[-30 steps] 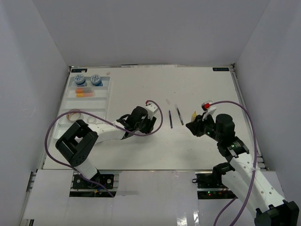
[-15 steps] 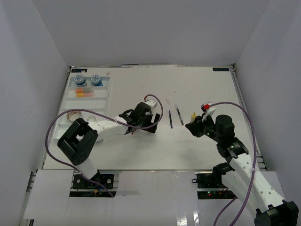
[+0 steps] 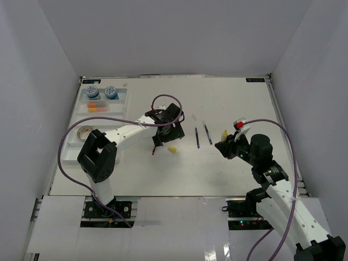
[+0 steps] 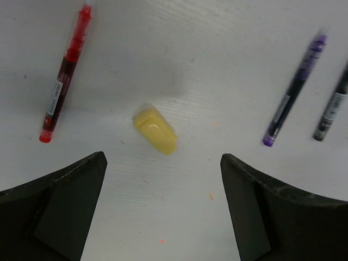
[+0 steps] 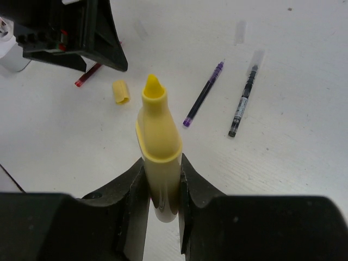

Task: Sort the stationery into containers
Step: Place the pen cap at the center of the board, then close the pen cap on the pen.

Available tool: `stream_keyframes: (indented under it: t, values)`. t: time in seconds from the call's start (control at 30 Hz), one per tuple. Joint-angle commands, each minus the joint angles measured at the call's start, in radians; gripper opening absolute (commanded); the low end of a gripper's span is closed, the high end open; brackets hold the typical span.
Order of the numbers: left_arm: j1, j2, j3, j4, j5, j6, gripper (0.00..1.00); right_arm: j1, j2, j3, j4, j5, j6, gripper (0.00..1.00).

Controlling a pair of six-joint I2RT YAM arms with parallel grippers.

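Yellow marker (image 5: 157, 144), uncapped, with a wedge tip, sits pinched between the right gripper's (image 5: 161, 171) fingers above the table (image 3: 234, 98). A small yellow cap (image 4: 155, 129) lies on the table under the left gripper (image 4: 163, 159), whose fingers are spread wide, a red pen (image 4: 64, 87) beside it. Farther off, the white tray (image 3: 103, 120) holds two blue-white tubs (image 3: 92, 91).

The white table (image 3: 228, 98) is carrying a tray (image 3: 109, 117) at upper left. A yellow cap (image 3: 172, 148), red pen (image 3: 154, 149), purple pen (image 3: 197, 137) and black pen (image 3: 207, 134) are lying mid-frame.
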Motion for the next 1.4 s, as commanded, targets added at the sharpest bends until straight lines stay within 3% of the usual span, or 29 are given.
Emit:
stream_keyframes:
  t: [0.0,0.37,0.8,1.37]
  values:
    - [0.000,0.027,0.005,-0.115,0.033,-0.179,0.97,0.001,-0.023,-0.007,0.048,-0.018,-0.002,0.09]
    - [0.001,0.119,0.078,-0.155,0.026,-0.300,0.85,0.002,-0.034,-0.014,0.057,-0.029,-0.001,0.09]
    - [0.044,0.153,0.034,-0.107,0.070,-0.351,0.68,0.002,-0.045,-0.019,0.061,-0.027,-0.001,0.09]
    - [0.050,0.204,0.016,-0.091,0.118,-0.401,0.62,0.001,-0.057,-0.028,0.067,-0.029,0.004,0.09]
